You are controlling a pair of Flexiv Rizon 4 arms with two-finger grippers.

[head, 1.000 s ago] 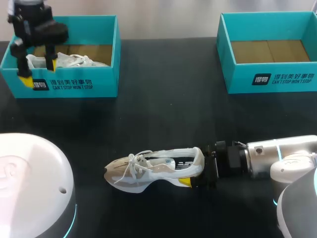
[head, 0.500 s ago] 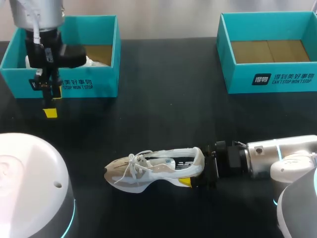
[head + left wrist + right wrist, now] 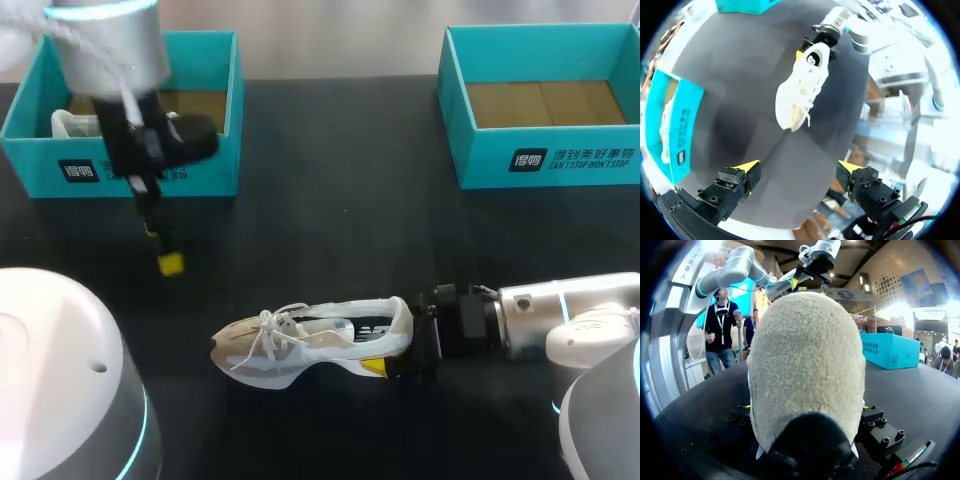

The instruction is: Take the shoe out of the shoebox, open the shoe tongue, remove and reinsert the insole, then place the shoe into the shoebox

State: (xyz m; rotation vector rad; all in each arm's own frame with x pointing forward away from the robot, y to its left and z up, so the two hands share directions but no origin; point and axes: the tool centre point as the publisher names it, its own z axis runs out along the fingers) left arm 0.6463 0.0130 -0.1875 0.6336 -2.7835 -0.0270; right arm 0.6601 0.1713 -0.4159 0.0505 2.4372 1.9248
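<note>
A white and beige shoe (image 3: 310,340) stands upright on its sole on the black table, toe toward the left. My right gripper (image 3: 390,347) is shut on its heel, and the fuzzy heel (image 3: 805,370) sits between the fingers (image 3: 872,416) in the right wrist view. My left gripper (image 3: 168,262) hangs above the table in front of the left teal shoebox (image 3: 205,175), fingers pointing down. It stands open and empty (image 3: 799,167), with the shoe (image 3: 802,85) well ahead of it.
A second white shoe (image 3: 70,125) lies inside the left shoebox (image 3: 675,125). The right teal shoebox (image 3: 545,160) at the back right shows only its brown floor. A white rounded robot housing (image 3: 50,380) bulges at the front left.
My left arm has come away from above the left shoebox, moving forward and right toward the shoe, still open. The right arm and the shoe have not moved.
</note>
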